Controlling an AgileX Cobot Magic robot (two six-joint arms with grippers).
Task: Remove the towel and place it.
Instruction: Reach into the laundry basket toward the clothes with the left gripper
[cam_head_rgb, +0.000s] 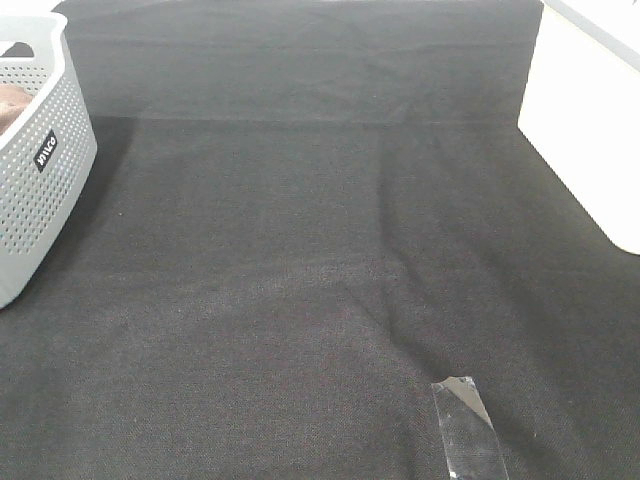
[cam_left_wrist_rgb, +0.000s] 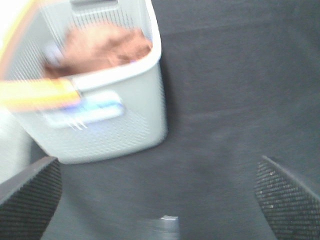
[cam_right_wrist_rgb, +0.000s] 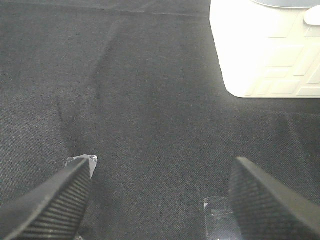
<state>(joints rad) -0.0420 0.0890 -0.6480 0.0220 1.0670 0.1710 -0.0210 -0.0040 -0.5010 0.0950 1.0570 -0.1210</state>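
Clearly bunched in the basket (cam_left_wrist_rgb: 131, 117), the towel (cam_left_wrist_rgb: 102, 46) shows no long axis; left gripper (cam_left_wrist_rgb: 156, 167), right gripper (cam_right_wrist_rgb: 162, 167) agape.

Brown towel (cam_left_wrist_rgb: 102, 46); grey perforated basket (cam_head_rgb: 40, 190); black cloth (cam_head_rgb: 320, 280).

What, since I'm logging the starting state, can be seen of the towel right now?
The towel is brown and fuzzy-looking, crumpled into a heap inside the grey perforated basket, rising to about its rim. The left wrist view is blurred, so no stitching or tag shows. The high view catches only a brown sliver at the left edge. It lies against the basket's wall.
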